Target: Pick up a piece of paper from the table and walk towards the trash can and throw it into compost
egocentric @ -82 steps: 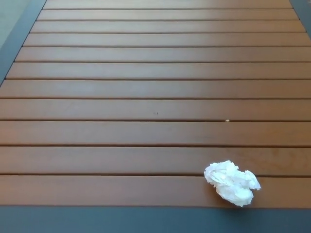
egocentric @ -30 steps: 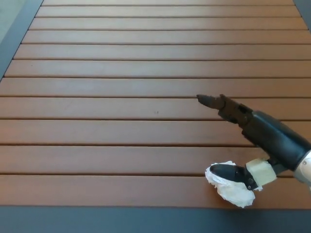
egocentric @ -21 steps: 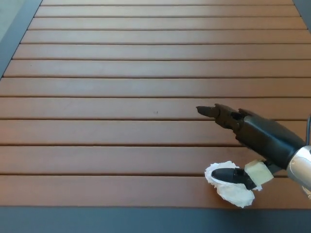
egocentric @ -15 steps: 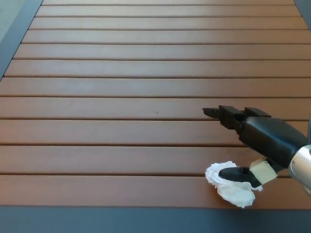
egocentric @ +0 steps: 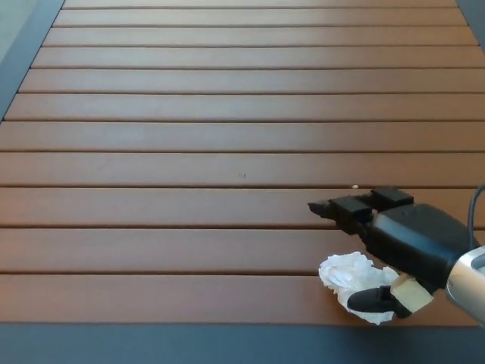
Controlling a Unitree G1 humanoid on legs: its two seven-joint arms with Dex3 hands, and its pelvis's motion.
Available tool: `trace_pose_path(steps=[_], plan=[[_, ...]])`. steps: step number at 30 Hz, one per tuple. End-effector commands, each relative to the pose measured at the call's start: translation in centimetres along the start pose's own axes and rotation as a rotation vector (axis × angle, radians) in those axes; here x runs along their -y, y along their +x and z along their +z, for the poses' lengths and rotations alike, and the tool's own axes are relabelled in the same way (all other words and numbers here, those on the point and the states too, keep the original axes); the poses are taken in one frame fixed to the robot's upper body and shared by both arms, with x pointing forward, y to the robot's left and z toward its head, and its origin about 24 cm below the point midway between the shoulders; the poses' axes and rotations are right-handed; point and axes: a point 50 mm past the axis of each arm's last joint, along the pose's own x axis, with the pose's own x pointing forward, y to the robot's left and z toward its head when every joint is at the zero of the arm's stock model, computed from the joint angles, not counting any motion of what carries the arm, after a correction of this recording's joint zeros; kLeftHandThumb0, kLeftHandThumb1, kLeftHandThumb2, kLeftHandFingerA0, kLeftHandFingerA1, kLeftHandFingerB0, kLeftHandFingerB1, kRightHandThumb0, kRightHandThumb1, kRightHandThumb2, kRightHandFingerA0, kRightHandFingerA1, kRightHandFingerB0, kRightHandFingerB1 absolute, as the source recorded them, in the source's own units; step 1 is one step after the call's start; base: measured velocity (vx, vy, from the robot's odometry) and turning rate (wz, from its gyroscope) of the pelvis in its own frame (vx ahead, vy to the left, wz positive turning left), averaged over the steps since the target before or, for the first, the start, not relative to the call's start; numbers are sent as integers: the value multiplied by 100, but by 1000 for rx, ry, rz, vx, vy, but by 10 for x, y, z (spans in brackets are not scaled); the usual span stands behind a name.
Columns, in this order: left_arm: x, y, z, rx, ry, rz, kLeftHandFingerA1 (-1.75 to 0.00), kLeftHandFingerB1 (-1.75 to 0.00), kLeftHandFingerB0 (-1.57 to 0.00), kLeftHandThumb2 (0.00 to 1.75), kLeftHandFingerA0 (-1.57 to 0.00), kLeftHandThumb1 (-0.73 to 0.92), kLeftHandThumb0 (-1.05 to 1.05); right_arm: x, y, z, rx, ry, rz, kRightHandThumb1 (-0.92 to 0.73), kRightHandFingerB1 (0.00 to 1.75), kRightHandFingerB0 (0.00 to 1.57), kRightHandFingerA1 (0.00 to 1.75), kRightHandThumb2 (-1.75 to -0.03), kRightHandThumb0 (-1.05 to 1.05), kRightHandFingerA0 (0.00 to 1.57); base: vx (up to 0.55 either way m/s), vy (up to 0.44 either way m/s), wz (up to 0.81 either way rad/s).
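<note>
The right black robot hand (egocentric: 394, 243) is straddling the crumpled white paper wad (egocentric: 350, 274) near the brown slatted wooden table's (egocentric: 189, 144) front edge, fingers spread, ungrasped. Clench fully around the wad before lifting.

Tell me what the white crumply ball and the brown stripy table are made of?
The crumpled paper ball looks like thin tissue or napkin paper: matte white, with soft wrinkles and folds. The table looks like wood or wood-look planks: brown slats with dark gaps between them and a smooth, slightly shiny finish. Its dark grey rim may be metal or plastic; that cannot be told from here.
</note>
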Motion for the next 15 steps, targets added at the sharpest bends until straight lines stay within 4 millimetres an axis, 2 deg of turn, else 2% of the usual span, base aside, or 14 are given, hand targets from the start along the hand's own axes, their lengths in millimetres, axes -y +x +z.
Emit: trace_pose_path(steps=[1, 2, 9, 10, 15], plan=[[-9, 1, 6, 74, 22, 8, -90, -71, -86, 77, -91, 66, -6, -12, -3, 1, 12, -23, 69, -54, 50, 36, 57, -90, -66, 27, 0, 0, 0], [-9, 1, 5, 73, 13, 9, -91, -71, -86, 76, -91, 66, -7, -13, -4, -1, -2, -26, 78, -68, 36, 43, 50, -61, -64, 29, 0, 0, 0], [-8, 1, 3, 78, -17, 17, -92, -72, -87, 74, -91, 65, -6, -16, -4, -8, -44, -32, 102, -68, 36, 42, 49, -61, -62, 30, 0, 0, 0], [-9, 1, 4, 73, -3, 15, -92, -72, -85, 71, -91, 64, -8, -21, -5, -24, -133, -57, 133, -67, 34, 39, 48, -60, -61, 28, 0, 0, 0], [-9, 0, 5, 71, 1, 11, -92, -73, -83, 71, -87, 65, -8, -29, -7, -39, -217, -75, 150, -66, 34, 40, 52, -59, -55, 28, 0, 0, 0]])
